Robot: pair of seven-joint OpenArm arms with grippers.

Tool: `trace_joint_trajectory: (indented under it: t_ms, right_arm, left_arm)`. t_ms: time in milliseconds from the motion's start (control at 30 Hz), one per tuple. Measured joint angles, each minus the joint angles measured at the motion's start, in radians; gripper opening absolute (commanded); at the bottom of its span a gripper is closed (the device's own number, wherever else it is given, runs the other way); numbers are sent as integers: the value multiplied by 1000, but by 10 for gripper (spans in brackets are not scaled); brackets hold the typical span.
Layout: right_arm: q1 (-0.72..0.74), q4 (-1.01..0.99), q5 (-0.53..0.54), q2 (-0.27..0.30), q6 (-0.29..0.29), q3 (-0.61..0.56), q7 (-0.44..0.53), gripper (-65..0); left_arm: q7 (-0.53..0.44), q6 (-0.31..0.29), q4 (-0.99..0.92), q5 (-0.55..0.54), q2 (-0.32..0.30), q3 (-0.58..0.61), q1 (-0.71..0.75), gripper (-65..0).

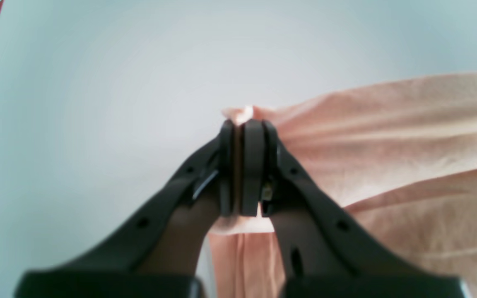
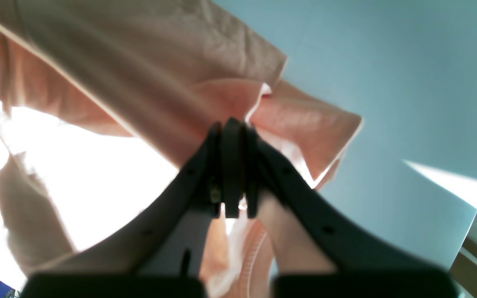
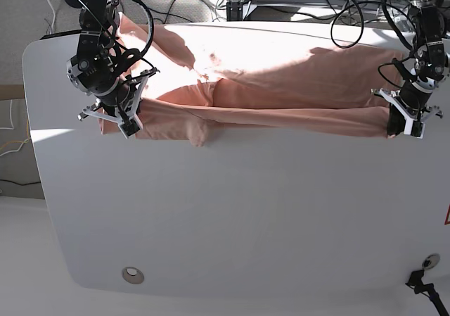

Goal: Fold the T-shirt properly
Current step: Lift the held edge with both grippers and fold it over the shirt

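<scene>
The T-shirt [image 3: 281, 84] is spread across the far part of the white table [image 3: 232, 217], its long axis running left to right. Its near edge is drawn into a taut, doubled band stretched between the two arms. Behind that band the cloth lies in loose folds toward the far table edge, and a small flap hangs off the band left of centre.

Each end of the band is held. The right gripper [image 3: 125, 119], at the left of the base view, is closed on the left end of the shirt; the left gripper [image 3: 406, 122], at the right of that view, is closed on the right end. Neither arm is nearer: each is already at its own end, and the rest of the shirt lies on the far side of both. The coming move is judged to turn on this line between the two grips, since the band has to be carried level and evenly if the fold is to land square.

The base view gives the whole stretch, but not the contact itself. The left wrist view shows the left gripper [image 1: 244, 124] with jaws pressed together on a small pinch of cloth, the shirt trailing off to its right. The right wrist view shows the right gripper [image 2: 232, 124] likewise clamped, with several layers and a hemmed edge bunched around it; which part of the garment that is cannot be told.
</scene>
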Motion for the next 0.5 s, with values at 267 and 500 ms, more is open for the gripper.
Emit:
trace_joint_trajectory:
  t_ms: [267,500]
  right_arm:
    - [-48,0,9,-2,0,-1,8,-562]
    - [-98,-2,-6,-1,0,-1,-8,-300]
  left_arm:
    - [14,-6,0,-4,-43,6,33,-650]
    - [126,7,1,4,-68,4,30,-416]
